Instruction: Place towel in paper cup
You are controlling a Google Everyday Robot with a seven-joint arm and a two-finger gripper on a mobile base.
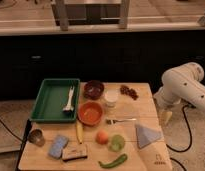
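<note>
The towel (pixel 147 135) is a folded grey-blue, roughly triangular cloth lying flat near the table's right front. The paper cup (pixel 111 97) is small, white and upright near the table's back middle, between a dark bowl and some grapes. My gripper (pixel 166 116) hangs at the end of the white arm (pixel 183 86), just off the table's right edge. It is to the right of and slightly behind the towel, not touching it, and nothing shows in it.
On the wooden table (pixel 146 159) are a green tray (pixel 53 100) with a white utensil, a dark bowl (pixel 93 89), grapes (pixel 128 91), an orange bowl (pixel 90 113), a fork (pixel 121 120), a banana (pixel 79 132), a peach (pixel 101 137), a green apple (pixel 116 143), a green pepper (pixel 113 161), a light-blue sponge (pixel 58 145) and a metal cup (pixel 36 137).
</note>
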